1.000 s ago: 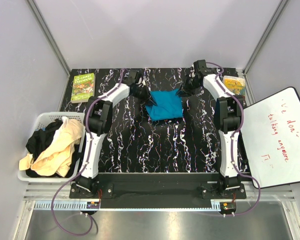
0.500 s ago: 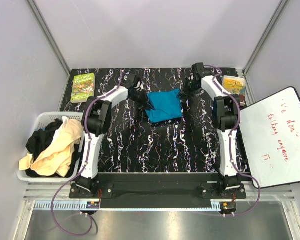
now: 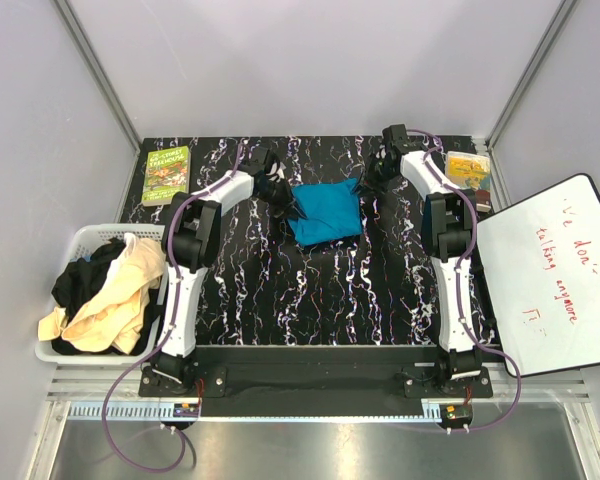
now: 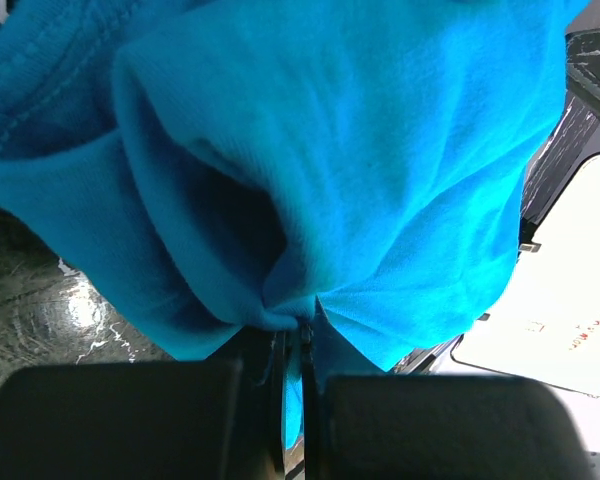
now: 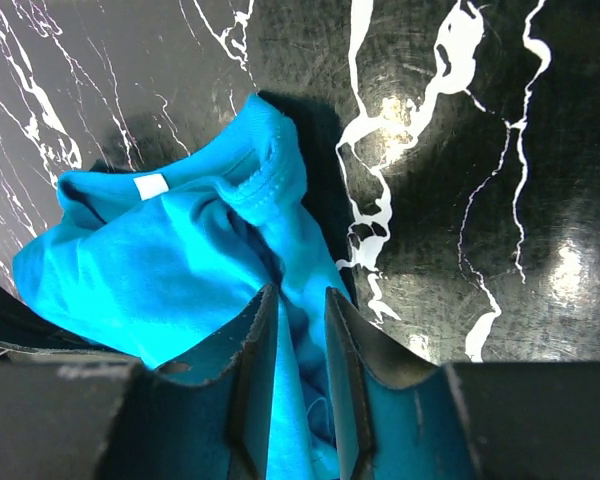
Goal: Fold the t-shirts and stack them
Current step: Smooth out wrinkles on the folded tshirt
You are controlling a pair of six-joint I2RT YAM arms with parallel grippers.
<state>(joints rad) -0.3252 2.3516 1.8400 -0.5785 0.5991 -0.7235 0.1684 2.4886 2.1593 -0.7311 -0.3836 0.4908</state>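
I read the black marbled table (image 3: 280,290) bearing the teal t-shirt (image 3: 325,212), bunched at its far centre, with the left gripper (image 4: 296,340) clamped tight on one fold and the right gripper (image 5: 298,310), jaws slightly parted, set around a thicker fold.

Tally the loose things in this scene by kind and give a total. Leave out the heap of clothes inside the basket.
T-shirts: 2, teal t-shirt and dark blue t-shirt
Books: 2, green book and yellow book
Basket: 1
Whiteboard: 1
Total: 6
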